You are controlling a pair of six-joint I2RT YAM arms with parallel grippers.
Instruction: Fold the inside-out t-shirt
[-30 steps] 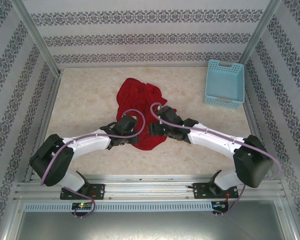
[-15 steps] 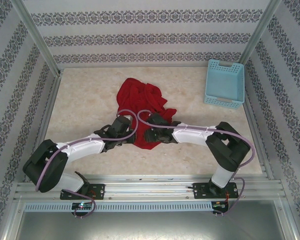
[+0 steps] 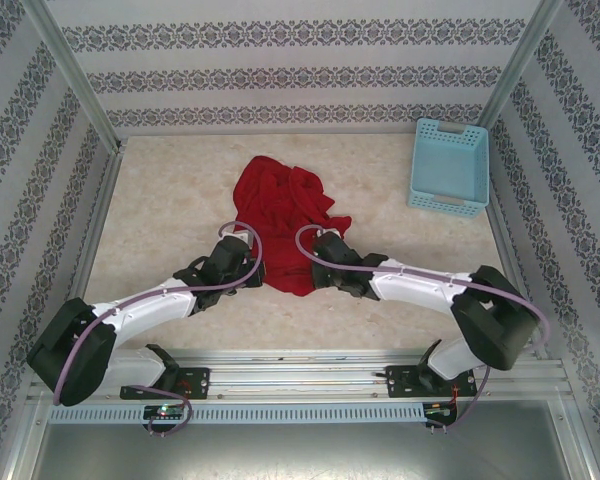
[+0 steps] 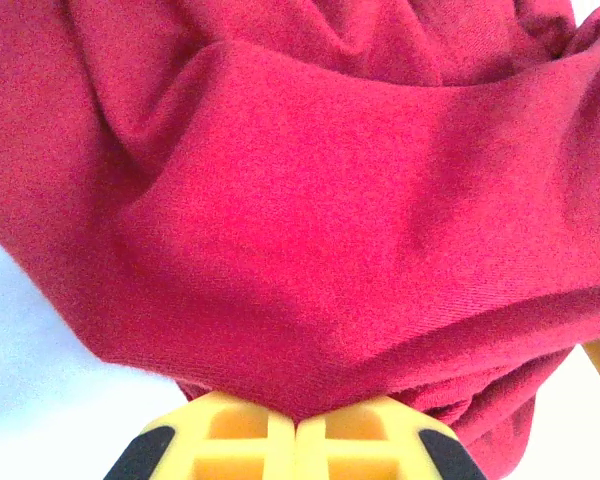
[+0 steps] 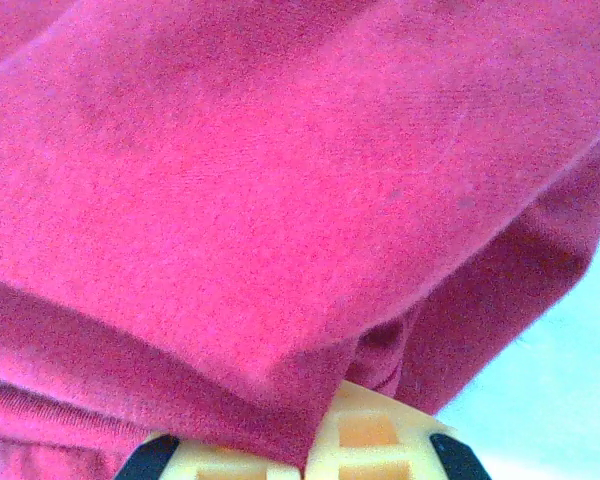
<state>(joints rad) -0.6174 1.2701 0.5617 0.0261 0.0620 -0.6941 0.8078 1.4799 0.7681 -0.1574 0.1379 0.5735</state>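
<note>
The inside-out t-shirt point(image 3: 280, 215) is a crumpled red heap on the middle of the table. My left gripper point(image 3: 254, 270) sits at its near left edge and my right gripper point(image 3: 314, 272) at its near right edge. In the left wrist view the yellow fingers point(image 4: 240, 435) meet with a fold of the red t-shirt point(image 4: 310, 230) pinched at their tips, so the left gripper point(image 4: 296, 425) is shut on it. In the right wrist view the right gripper point(image 5: 308, 455) is also shut, with the t-shirt point(image 5: 280, 180) caught between its yellow fingers point(image 5: 370, 435).
A light blue plastic basket point(image 3: 448, 168) stands at the back right corner. Patterned walls and metal posts enclose the beige table point(image 3: 170, 200). Bare tabletop lies left and right of the shirt.
Both grippers have closed on the shirt's near edge, the right one last. The left arm has risen and drawn back a little; the right arm has shifted its elbow.
</note>
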